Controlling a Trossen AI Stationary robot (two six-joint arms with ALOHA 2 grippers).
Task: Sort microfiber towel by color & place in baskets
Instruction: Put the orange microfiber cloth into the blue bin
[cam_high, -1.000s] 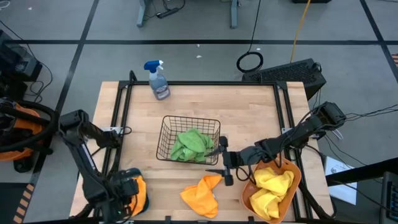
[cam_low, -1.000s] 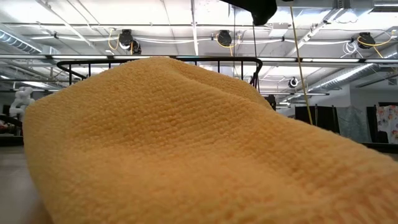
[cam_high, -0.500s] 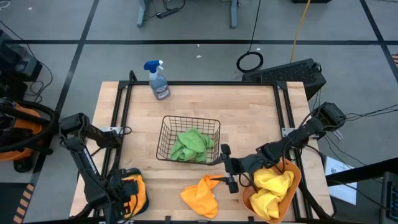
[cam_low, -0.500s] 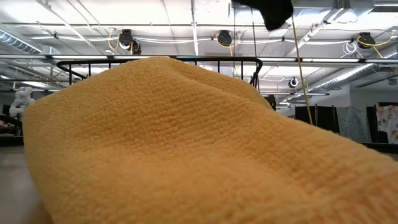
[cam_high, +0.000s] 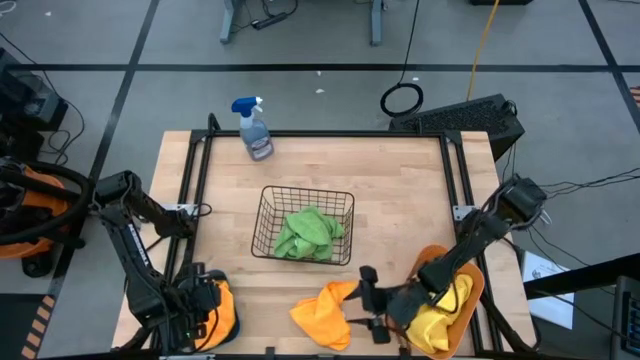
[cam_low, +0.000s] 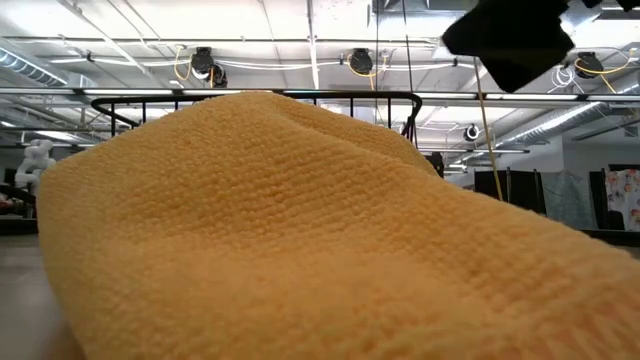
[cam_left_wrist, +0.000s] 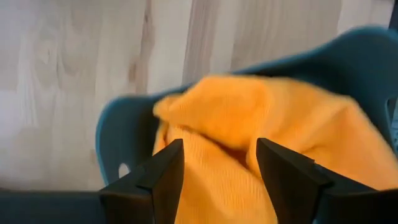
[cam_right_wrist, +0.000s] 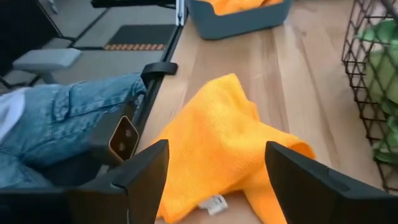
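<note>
Two grippers agape: right gripper (cam_high: 374, 306) beside crumpled fuzzy orange towel (cam_high: 322, 313); left gripper (cam_left_wrist: 219, 163) over teal tub (cam_left_wrist: 115, 134).

From the wire basket (cam_high: 305, 227), the spray bottle (cam_high: 254, 130) lies at eleven o'clock, the loose towel (cam_high: 323, 313) at six, tubs (cam_high: 215, 312) at seven and four.

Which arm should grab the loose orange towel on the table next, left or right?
Right. The right gripper hovers open beside the orange towel, which sits in the middle of its wrist view. The left gripper sits open over the teal tub, already holding an orange cloth, farther off.
</note>
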